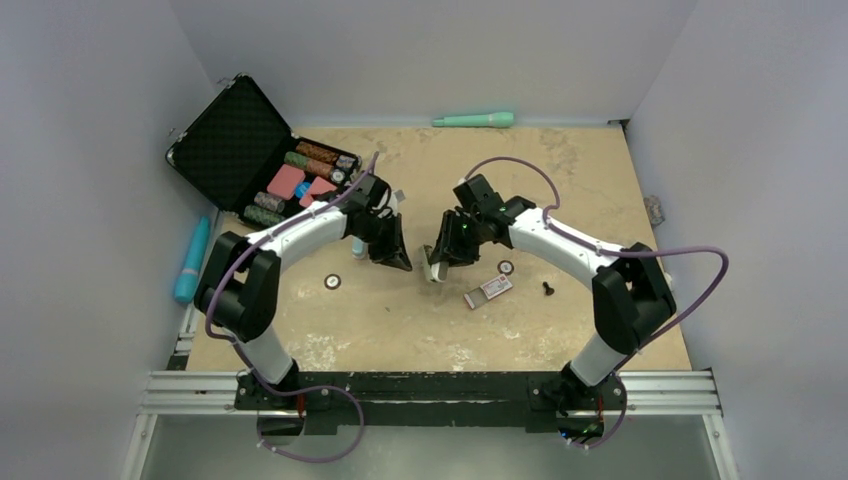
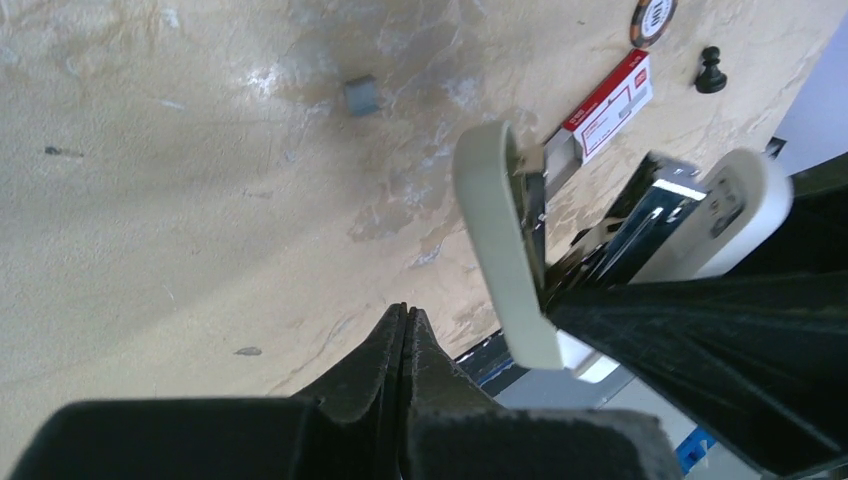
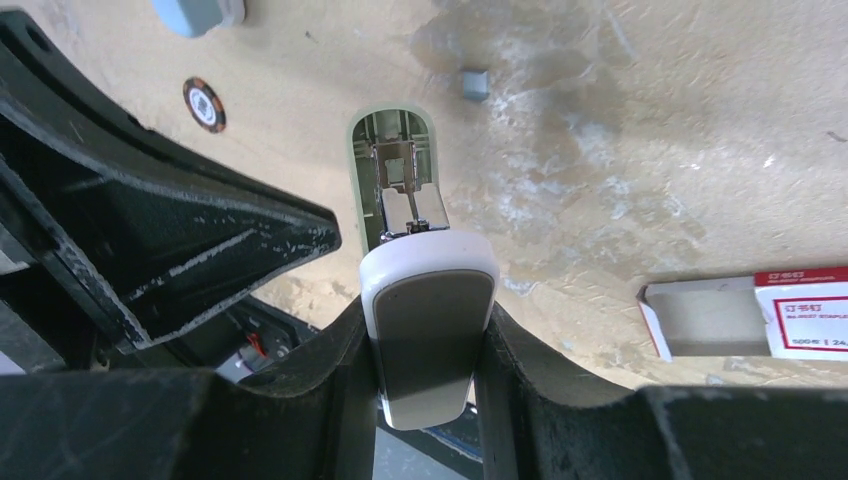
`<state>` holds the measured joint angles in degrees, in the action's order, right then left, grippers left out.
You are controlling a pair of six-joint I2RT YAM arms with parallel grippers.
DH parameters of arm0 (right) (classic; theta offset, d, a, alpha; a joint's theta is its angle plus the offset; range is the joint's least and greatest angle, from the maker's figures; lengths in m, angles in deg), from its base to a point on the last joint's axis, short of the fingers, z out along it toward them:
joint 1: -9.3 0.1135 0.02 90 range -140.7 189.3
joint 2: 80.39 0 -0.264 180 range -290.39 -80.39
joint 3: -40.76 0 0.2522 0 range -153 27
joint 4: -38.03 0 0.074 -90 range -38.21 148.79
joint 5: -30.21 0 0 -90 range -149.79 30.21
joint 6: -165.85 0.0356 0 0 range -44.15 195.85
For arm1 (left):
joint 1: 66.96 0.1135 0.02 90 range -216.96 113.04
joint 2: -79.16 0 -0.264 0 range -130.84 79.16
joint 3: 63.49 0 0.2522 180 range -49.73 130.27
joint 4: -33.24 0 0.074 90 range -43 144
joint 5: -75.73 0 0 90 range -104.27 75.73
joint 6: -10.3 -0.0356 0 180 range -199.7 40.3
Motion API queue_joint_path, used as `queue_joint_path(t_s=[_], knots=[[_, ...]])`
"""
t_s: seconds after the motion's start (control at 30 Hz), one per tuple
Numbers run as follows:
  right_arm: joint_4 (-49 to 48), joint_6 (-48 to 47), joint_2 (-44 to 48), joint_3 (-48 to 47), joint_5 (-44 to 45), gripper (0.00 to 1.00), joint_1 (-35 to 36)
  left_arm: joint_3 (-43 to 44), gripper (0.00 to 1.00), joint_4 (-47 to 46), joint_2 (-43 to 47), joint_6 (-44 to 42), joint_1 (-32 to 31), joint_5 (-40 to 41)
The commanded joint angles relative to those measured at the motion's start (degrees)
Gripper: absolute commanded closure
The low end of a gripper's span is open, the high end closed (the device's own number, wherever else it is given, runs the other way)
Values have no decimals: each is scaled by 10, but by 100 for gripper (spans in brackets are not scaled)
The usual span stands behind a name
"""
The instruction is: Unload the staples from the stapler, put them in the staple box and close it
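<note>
The white and grey stapler [image 3: 428, 300] is held above the table with my right gripper [image 3: 428, 335] shut on its body. It hangs open, its pale lid [image 2: 497, 235] swung down and the metal magazine [image 3: 405, 185] showing. I cannot tell whether staples lie in the magazine. My left gripper [image 2: 408, 312] is shut with nothing in it, its tips just left of the stapler's lid. From above, both grippers [image 1: 400, 260] [image 1: 438, 258] meet at the table's middle around the stapler [image 1: 433, 270]. A small grey block [image 2: 361, 95] [image 3: 473, 83], like a short stick of staples, lies on the table beyond.
A red and white staple box [image 1: 488, 290] [image 3: 750, 315] lies open to the right of the stapler. Poker chips [image 1: 332, 282] [image 1: 506, 267] and a black pawn [image 1: 547, 288] sit nearby. An open black case [image 1: 230, 140] of chips is at the back left, with a teal stick [image 1: 192, 260] at the left edge.
</note>
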<state>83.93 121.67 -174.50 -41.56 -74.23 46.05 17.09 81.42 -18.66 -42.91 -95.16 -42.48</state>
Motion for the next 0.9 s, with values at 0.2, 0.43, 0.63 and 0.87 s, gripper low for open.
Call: queue_joint_path(t_s=[0.2, 0.43, 0.63, 0.87], knots=[[6, 10, 33, -23, 30, 100, -9, 3, 100, 60, 39, -28, -4, 43], [-14, 16, 61, -28, 10, 100, -13, -4, 68, 81, 143, -40, -2, 73], [-58, 31, 98, -47, -25, 100, -16, 11, 11, 121, 250, -49, 39, 77], [-144, 86, 143, -52, -76, 100, -18, 55, 11, 101, 363, -76, 87, -30]])
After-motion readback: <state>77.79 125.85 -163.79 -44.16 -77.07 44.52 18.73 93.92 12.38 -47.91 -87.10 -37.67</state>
